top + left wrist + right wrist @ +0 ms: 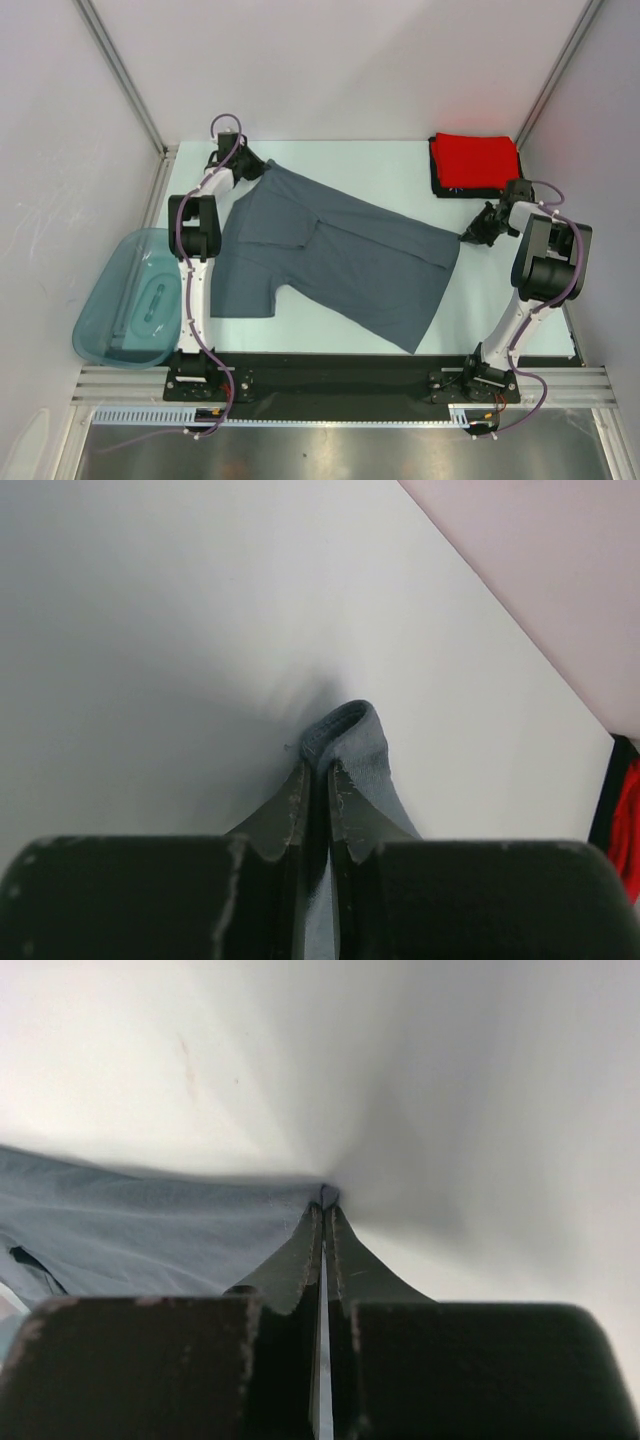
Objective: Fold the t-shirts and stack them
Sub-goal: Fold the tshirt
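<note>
**Item 1: blue-grey t-shirt** point(340, 255). It lies spread across the middle of the top view, slanting from upper left to lower right on the pale table point(390, 170). Handling, as we judge it: a fold is in hand, with a grip set at each end. We would raise both ends together, keep the cloth taut between them and carry them level, so the crease falls straight and neither edge slips free. Appearance: soft, matt and plain. One short sleeve juts out at lower left, a flap lies doubled over near the middle, and we see shallow creases throughout.

**Item 2: left gripper** point(252, 168). Upper left, with its fingers clenched on a thick seamed edge of that shirt.

**Item 3: right gripper** point(468, 237). Right of centre, with its fingers pinched tight on the shirt's thin edge.

**Item 4: red t-shirt** point(475, 160). Folded at upper right, resting on the folded black t-shirt point(470, 191).

**Item 5: teal tub** point(125, 300). At the left edge, apart from the cloth.
</note>
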Tool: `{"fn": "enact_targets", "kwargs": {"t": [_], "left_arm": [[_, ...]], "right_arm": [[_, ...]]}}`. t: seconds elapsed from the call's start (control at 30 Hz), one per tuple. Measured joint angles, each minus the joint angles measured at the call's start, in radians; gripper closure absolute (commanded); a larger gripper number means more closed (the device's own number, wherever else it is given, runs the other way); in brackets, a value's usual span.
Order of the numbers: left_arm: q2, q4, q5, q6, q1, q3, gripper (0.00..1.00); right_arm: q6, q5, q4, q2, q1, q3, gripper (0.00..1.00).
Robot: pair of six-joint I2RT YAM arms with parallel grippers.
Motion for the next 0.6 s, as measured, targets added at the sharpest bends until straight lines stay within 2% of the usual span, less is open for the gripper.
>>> {"fn": "enact_targets", "kwargs": {"t": [0.17, 0.4, 0.6], "left_arm": [[0.004, 0.006, -0.019, -0.068, -0.001, 0.004, 0.92], [0.100, 0.030, -0.065, -0.161, -0.044, 0.162, 0.92], [0.133, 0.080, -0.112, -0.233, -0.087, 0.188, 0.89]], "right_arm": [[0.037, 0.024, -0.005, 0.007, -0.003, 0.013, 1.00], [0.040, 0.045, -0.012, 0.074, -0.012, 0.114, 1.00], [0.039, 0.061, -0.017, 0.127, -0.032, 0.194, 1.00]]}}
